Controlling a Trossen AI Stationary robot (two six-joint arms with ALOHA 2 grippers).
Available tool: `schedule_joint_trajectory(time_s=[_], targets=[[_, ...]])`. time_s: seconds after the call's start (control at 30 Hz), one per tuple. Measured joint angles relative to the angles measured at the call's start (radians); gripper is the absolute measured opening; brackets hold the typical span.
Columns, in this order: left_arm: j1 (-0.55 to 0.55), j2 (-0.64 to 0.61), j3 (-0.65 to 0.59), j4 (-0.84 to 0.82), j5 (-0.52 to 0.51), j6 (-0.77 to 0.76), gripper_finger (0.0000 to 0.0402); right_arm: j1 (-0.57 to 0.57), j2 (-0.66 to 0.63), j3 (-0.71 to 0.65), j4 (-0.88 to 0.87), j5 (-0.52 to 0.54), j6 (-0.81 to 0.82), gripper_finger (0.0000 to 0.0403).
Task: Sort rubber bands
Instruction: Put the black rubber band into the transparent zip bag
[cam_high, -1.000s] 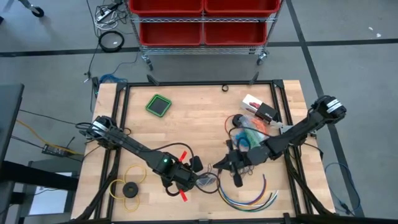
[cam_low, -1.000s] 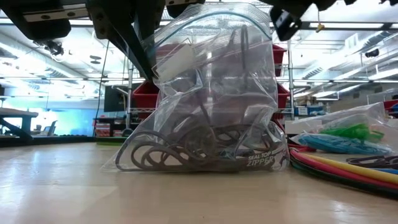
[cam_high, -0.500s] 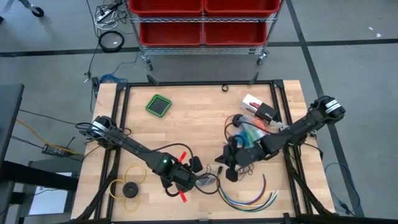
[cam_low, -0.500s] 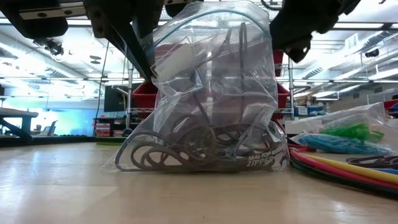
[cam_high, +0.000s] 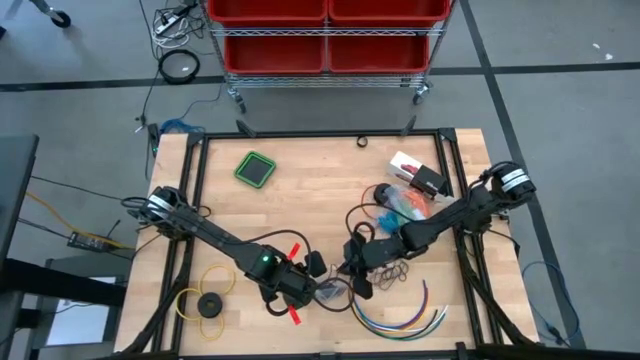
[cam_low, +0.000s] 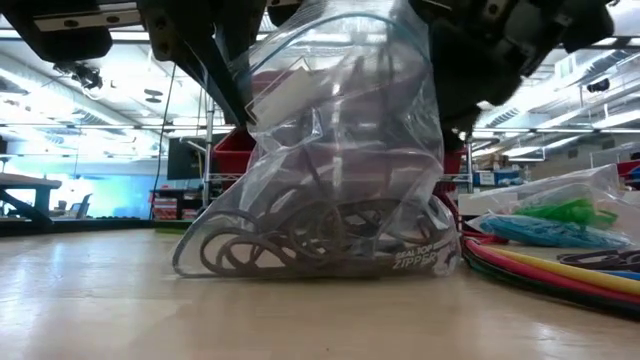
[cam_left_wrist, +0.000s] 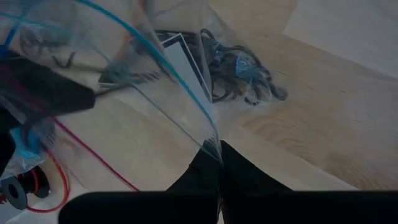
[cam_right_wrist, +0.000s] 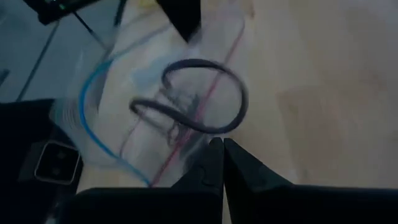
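Standing upright near the middle of the table's near edge, a clear zip-top bag (cam_low: 330, 170) holds a heap of dark purple rubber bands (cam_low: 300, 240) at its bottom, along with a white card (cam_low: 285, 95) leaning higher up inside. To its right, further clear bags lie flat: one with green bands (cam_low: 575, 212) and under it one with blue bands (cam_low: 540, 232); in the high view an orange bunch (cam_high: 415, 203) shows beside them at the far right of the table. A green-rimmed square tray (cam_high: 256, 168) sits alone at the far left of the table; what it contains cannot be told.

The left gripper (cam_left_wrist: 219, 149) has its fingers pressed together on the bag's blue-lined rim, pinching the plastic at one side of the mouth. The left arm stretches low across the table from the left edge toward the centre.

The right gripper (cam_right_wrist: 222, 144) has its fingers together, clamped on a single dark purple band (cam_right_wrist: 196, 96) that loops out beyond the fingertips, right over the open mouth of the bag. In the low view this gripper sits at the bag's upper right, against the plastic. The right arm reaches from the right edge diagonally toward the centre.

Multicoloured cables (cam_high: 405, 315) curve along the near edge, right of the bag. A yellow ring with a black disc (cam_high: 208, 300) lies near the left corner.
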Motion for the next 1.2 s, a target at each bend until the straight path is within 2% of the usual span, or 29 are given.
schedule_joint_trajectory(time_s=[0.13,0.4,0.53,0.6,0.77,0.97,1.07,1.2], targets=[[0.0,0.0,0.0,-0.001,0.0,0.0,0.0,-0.009,0.003,0.0,0.072,0.01,-0.049,0.0],[0.0,0.0,0.0,-0.002,0.0,0.0,0.0,0.004,-0.085,0.0,0.181,0.098,-0.163,0.0],[0.0,0.0,0.0,-0.002,0.0,0.001,0.0,0.016,-0.094,0.002,0.256,0.009,-0.182,0.0],[0.0,0.0,0.0,-0.001,0.0,0.0,0.0,0.022,-0.094,0.002,0.217,0.018,-0.172,0.0],[0.0,0.0,0.0,-0.002,0.0,-0.003,0.0,0.073,-0.107,0.0,0.075,0.156,-0.137,0.0],[0.0,0.0,0.0,-0.004,0.0,-0.005,0.0,0.183,-0.194,0.001,-0.088,0.297,-0.065,0.0],[0.0,0.0,0.0,-0.004,0.0,-0.005,0.0,0.246,-0.238,0.001,-0.228,0.349,0.045,0.0],[0.0,0.0,0.0,-0.004,0.0,-0.006,0.0001,0.315,-0.224,0.001,-0.442,0.342,0.265,0.0002]])
